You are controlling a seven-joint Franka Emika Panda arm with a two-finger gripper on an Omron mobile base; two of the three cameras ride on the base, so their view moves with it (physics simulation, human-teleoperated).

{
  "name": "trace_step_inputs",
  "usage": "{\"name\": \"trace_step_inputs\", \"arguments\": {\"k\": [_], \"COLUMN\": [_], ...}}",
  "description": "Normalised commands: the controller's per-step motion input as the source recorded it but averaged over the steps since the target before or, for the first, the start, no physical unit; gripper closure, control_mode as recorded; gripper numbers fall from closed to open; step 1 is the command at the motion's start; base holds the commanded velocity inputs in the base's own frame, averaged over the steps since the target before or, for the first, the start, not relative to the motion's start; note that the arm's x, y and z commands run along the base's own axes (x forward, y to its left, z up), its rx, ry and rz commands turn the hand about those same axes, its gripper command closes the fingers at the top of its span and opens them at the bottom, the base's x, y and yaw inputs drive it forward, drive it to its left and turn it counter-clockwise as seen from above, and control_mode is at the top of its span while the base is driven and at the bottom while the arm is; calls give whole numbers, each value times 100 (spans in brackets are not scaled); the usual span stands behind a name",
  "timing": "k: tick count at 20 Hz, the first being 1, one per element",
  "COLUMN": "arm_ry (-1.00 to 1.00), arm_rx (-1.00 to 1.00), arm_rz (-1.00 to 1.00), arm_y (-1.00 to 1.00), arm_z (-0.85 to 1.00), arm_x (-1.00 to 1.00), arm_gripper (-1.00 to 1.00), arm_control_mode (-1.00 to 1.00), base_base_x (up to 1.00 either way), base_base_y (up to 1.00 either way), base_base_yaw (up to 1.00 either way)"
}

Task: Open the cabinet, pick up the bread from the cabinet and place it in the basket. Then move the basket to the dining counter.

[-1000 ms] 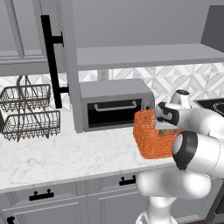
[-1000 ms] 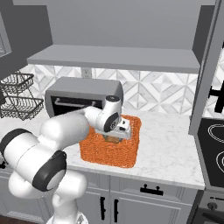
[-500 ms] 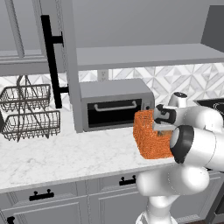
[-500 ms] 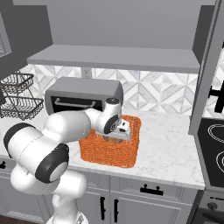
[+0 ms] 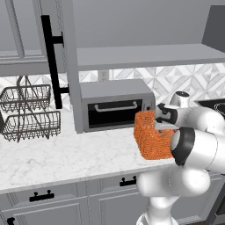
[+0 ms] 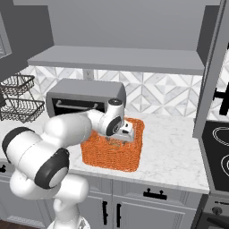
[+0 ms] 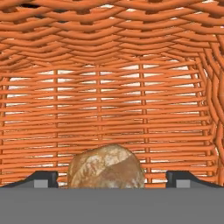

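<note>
The orange woven basket stands on the marble worktop in front of the toaster oven. My gripper reaches down inside it, open. In the hand view the golden-brown bread lies on the basket floor between my two fingertips, with a gap on each side. The grey upper cabinet is open, its door swung out with its black bar handle showing. The dining counter is out of view.
A grey toaster oven sits right behind the basket. A dark two-tier wire rack stands at the left of the worktop. A black stove is at the right, under the other open cabinet door.
The hand stays low inside the basket and its jaws have spread a touch wider. The arm's elbow has shifted slightly. The basket has not moved.
</note>
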Motion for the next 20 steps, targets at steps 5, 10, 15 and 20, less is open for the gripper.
{"name": "trace_step_inputs", "arguments": {"k": [5,10,15,20], "arm_ry": [-5,0,2,0], "arm_rx": [0,0,0,0], "arm_rz": [-2,-2,0,0], "arm_y": [-2,-58,-72,-54], "arm_z": [60,61,56,21], "arm_x": [0,-17,-18,0], "arm_gripper": [-100,-100,-100,-100], "arm_control_mode": [-100,-100,-100,-100], "base_base_x": [0,0,0,0], "base_base_y": [0,0,0,0], "base_base_yaw": [0,0,0,0]}}
